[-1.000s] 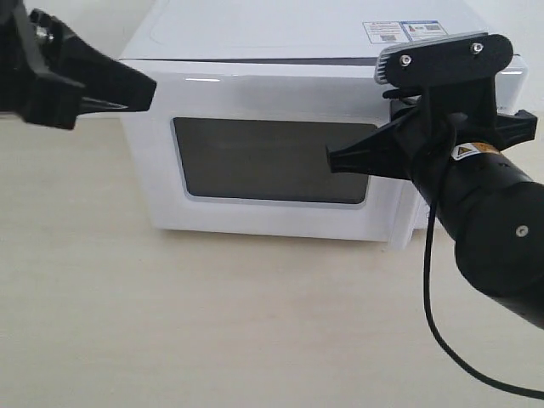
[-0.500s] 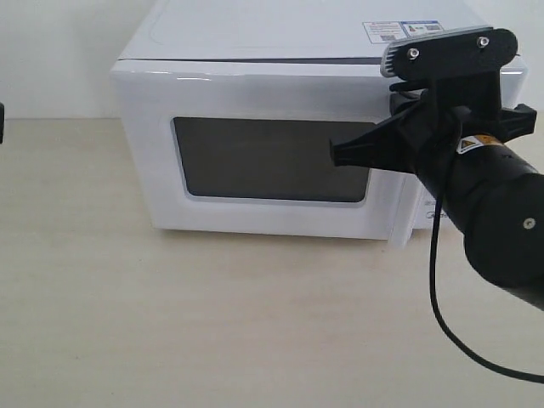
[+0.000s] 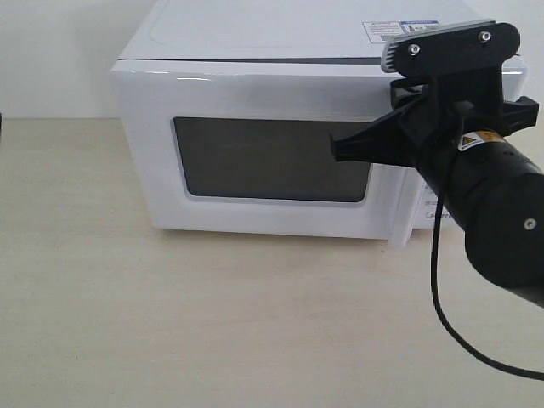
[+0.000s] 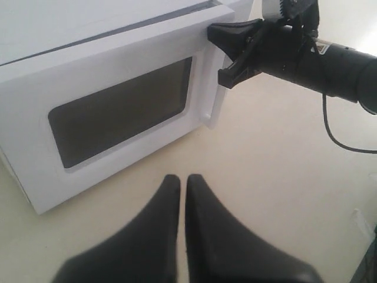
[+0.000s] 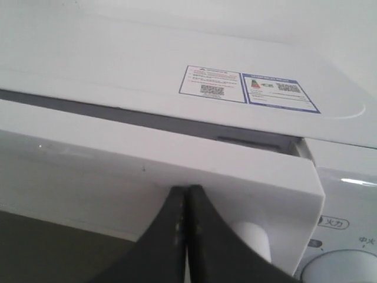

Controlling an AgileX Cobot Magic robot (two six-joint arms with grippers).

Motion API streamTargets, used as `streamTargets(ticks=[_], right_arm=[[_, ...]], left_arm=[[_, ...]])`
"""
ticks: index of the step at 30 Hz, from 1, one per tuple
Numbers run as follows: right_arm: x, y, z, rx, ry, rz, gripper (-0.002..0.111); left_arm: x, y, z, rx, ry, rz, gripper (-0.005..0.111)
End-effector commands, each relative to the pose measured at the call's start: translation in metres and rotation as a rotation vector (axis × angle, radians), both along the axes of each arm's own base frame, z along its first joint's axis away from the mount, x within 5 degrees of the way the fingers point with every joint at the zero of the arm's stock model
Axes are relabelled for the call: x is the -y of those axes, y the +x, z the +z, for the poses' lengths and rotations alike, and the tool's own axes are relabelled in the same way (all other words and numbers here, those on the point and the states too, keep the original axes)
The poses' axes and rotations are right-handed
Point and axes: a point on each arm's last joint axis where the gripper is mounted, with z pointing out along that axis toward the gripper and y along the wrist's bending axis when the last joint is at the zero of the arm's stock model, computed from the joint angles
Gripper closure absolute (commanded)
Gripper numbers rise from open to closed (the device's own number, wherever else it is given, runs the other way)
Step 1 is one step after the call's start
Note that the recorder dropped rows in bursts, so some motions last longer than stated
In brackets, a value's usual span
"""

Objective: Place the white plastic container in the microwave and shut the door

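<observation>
Shut right gripper (image 3: 336, 151) presses its empty tips on the door (image 3: 255, 89), near the handle (image 4: 207, 94).

Both claws are closed on nothing; the left gripper (image 4: 179, 180) hangs over bare table (image 3: 212, 323), well clear. The microwave (image 3: 255, 42) stands at the table's back, long side across the exterior view, dark window (image 3: 272, 160) facing the camera. A narrow dark seam shows along the door's top, and its handle edge stands slightly proud. The table in front lies open; a black cable (image 3: 435, 297) droops from the right arm.
</observation>
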Motion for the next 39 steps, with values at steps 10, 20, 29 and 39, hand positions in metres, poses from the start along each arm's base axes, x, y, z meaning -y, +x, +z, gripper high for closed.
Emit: streamTargets(ticks=[10,20,29,39], right_arm=[[0.006,0.015,0.008,-0.016,0.009,-0.010,0.109],[-0.005,0.004,0.007,-0.056,0.031,0.020,0.109],[0.005,-0.094,-0.005,0.029,0.005,0.126,0.109],[0.013,-0.097,-0.009,0.023,0.001,0.098,0.109]], left_arm=[[-0.020,-0.027,0.005,0.040,0.001,0.074,0.102],[-0.035,-0.053,0.005,0.054,-0.008,0.107,0.102],[-0.043,-0.054,0.002,0.061,0.057,0.166,0.102],[-0.043,-0.054,0.002,0.061,0.057,0.166,0.102]])
